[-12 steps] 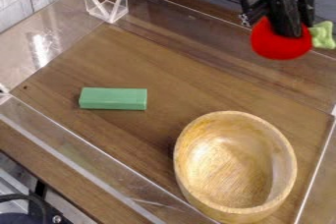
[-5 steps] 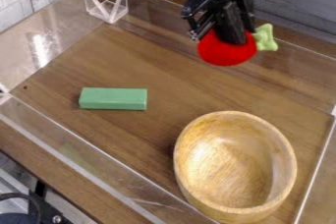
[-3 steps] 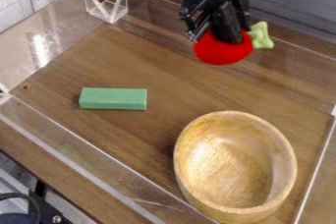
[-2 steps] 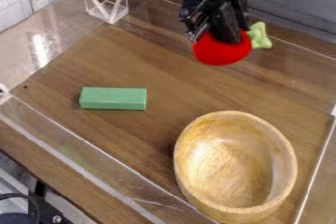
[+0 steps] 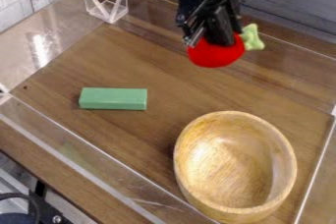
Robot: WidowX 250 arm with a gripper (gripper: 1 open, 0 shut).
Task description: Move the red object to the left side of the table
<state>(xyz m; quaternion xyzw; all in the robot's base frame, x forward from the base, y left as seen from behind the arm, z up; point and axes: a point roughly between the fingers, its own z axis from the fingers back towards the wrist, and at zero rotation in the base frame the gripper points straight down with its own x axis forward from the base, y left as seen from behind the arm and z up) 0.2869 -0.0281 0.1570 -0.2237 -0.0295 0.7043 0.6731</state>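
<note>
While gripper [image 5: 214, 33] fingers pinch the red object [image 5: 215, 51] aloft mid-table [image 5: 157, 71]: pickup complete; leftward carry and release outstanding.

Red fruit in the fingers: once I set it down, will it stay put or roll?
The red fruit looks round and smooth, so it may roll a little on the flat table. Its leafy stem sticks out sideways and could stop it. It seems light, probably plastic.
</note>
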